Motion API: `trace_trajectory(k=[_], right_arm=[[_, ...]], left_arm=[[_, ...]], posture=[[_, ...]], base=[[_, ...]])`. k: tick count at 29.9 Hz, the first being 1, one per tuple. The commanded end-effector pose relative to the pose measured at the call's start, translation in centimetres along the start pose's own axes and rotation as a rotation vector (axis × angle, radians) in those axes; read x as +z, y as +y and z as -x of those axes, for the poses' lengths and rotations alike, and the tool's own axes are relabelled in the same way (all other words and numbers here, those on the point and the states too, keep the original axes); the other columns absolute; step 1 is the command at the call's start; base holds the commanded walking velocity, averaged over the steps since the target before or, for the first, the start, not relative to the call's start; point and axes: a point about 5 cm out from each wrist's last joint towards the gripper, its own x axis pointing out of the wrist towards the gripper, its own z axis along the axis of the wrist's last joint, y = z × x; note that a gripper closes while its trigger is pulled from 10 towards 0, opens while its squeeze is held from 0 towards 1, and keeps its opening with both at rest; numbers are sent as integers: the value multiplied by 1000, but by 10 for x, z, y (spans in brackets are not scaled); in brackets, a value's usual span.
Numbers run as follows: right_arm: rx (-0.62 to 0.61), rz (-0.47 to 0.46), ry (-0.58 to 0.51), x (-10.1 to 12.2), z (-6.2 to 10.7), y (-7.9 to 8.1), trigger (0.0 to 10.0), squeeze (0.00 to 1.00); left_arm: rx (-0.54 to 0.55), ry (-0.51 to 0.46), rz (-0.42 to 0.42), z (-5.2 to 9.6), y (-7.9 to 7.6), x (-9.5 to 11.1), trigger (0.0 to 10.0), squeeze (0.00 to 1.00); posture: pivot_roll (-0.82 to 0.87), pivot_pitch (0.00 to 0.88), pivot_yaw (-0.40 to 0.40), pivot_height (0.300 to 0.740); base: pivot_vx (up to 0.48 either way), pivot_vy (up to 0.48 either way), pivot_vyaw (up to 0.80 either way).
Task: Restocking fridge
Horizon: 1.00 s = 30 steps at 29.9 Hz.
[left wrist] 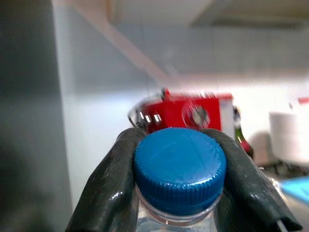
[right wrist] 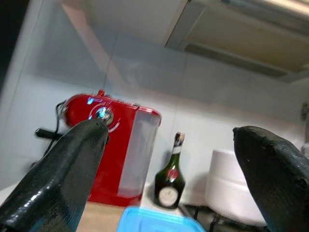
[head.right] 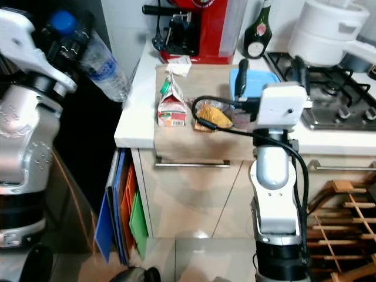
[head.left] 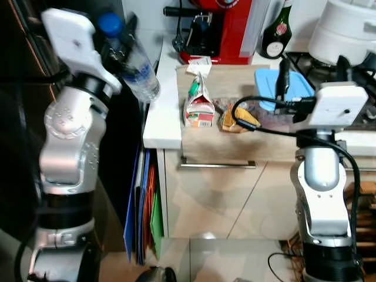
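- Kitchen counter (head.left: 161,126) ahead, red coffee machine (head.left: 220,29) at its back.
- Left gripper (left wrist: 178,150) clamps the water bottle (head.left: 132,59) at its neck, held high beside the counter's edge.
- Right gripper (right wrist: 169,145) hovers spread, holding nothing.
- Carrying step, I'd say; next comes reaching the fridge.
- Bottle: clear, tilted, blue cap (left wrist: 179,169).

Carton (head.left: 198,106), bag (head.left: 235,120) and blue lid (head.left: 282,88) crowd the counter (head.left: 161,126).

No wording can be read anywhere. The water bottle (head.left: 136,67) at upper left carries a blue-printed label, the carton (head.left: 198,106) at centre a red and green print, and the dark bottle (head.left: 277,28) at the top a round emblem, all too small or blurred to make out.
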Motion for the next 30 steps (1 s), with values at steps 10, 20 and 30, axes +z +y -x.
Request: trace_trajectory(k=[10,20,30], right_arm=[[22,-31,37,-9,0,5,10000,0],[50,-29,55,-14,0,8,10000,0],[67,-35,79,-19,2,10,10000,0]], left_arm=[[-1,52,2,3,-10,-9,10000,0],[34,68,27,8,-18,-13,10000,0],[55,83,45,11,-22,-17,10000,0]], posture=[[-92,0,38,740],[-91,0,24,740],[-95,0,22,740]], base=[[-280,0,0],[-357,0,0],[-348,0,0]])
